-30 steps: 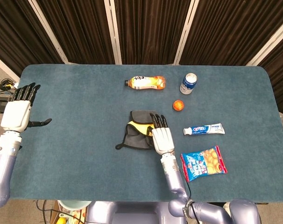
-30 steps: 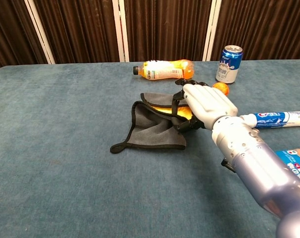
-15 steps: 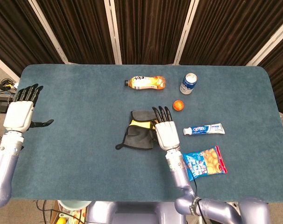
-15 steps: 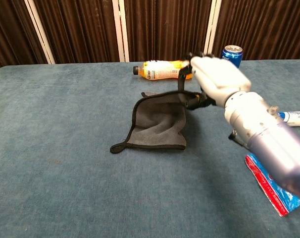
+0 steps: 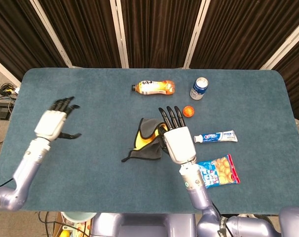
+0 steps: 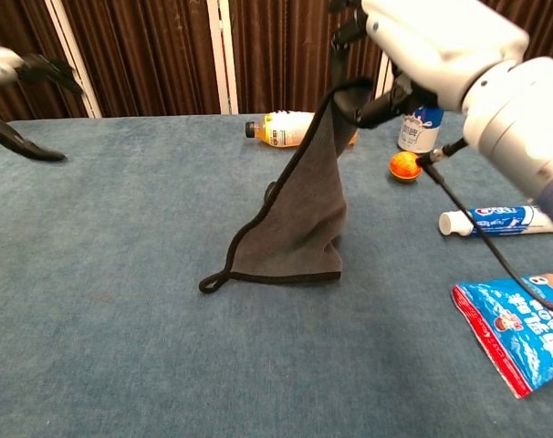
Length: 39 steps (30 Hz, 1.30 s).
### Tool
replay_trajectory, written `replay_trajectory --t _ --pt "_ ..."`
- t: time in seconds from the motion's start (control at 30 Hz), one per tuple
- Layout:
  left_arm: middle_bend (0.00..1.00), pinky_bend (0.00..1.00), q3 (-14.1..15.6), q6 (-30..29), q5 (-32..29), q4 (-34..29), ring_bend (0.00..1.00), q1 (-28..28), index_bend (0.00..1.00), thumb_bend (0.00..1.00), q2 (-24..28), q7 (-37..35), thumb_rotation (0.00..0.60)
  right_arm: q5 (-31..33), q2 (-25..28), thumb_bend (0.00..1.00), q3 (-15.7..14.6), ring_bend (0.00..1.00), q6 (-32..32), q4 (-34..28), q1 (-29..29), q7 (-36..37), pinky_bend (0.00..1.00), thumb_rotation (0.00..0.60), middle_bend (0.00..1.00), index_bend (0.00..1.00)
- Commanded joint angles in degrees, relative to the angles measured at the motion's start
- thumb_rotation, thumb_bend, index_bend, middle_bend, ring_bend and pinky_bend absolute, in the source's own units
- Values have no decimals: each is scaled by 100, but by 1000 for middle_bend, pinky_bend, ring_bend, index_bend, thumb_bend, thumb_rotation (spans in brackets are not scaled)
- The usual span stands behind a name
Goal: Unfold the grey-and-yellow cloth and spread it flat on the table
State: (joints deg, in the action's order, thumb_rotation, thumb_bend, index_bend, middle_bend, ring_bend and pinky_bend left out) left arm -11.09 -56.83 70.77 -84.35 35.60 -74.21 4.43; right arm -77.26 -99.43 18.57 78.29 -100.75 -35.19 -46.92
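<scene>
The grey-and-yellow cloth (image 6: 299, 205) hangs by one corner from my right hand (image 6: 432, 46), which grips it high above the table; its lower edge and a small loop still touch the tabletop. In the head view the cloth (image 5: 145, 140) shows grey with a yellow inner face, partly hidden under my right hand (image 5: 176, 138). My left hand (image 5: 53, 121) hovers over the left part of the table with fingers spread and nothing in it; the chest view shows my left hand (image 6: 12, 78) only at the upper left edge.
An orange drink bottle (image 5: 153, 87) lies at the back, with a blue can (image 5: 199, 88) to its right. A small orange ball (image 5: 188, 111), a toothpaste tube (image 5: 215, 136) and a blue snack bag (image 5: 216, 172) lie right of the cloth. The table (image 5: 90, 173) is teal.
My right hand has risen with the cloth corner, lifting the cloth from a flat heap into a hanging sheet. My left hand has swung inward from the table's left edge toward the middle.
</scene>
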Motion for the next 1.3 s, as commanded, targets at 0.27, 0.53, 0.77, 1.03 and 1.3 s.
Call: replay_trajectory --t 0.27,0.53,0.77,1.03,1.3 --pt "0 57 311 511 612 199 0 292 246 44 -584 -1020 600 78 321 502 122 0 123 -892 -85 -785 0 600 123 629" --pt "0 57 499 594 949 240 0 385 285 38 -890 -1448 600 254 328 500 277 0 178 -1133 -232 -1199 0 600 123 628" --pt "0 57 559 525 993 365 0 381 297 37 -1186 -1551 600 575 383 499 528 0 216 -1397 -381 -1384 0 600 123 627" --pt "0 57 664 -35 1211 435 0 134 356 27 -1694 -1995 600 850 432 499 687 0 330 -1410 -533 -1560 0 600 123 626" --pt "0 57 730 -496 1359 408 0 -77 308 11 -1939 -2093 600 1032 501 499 802 0 447 -1383 -639 -1633 0 600 123 625"
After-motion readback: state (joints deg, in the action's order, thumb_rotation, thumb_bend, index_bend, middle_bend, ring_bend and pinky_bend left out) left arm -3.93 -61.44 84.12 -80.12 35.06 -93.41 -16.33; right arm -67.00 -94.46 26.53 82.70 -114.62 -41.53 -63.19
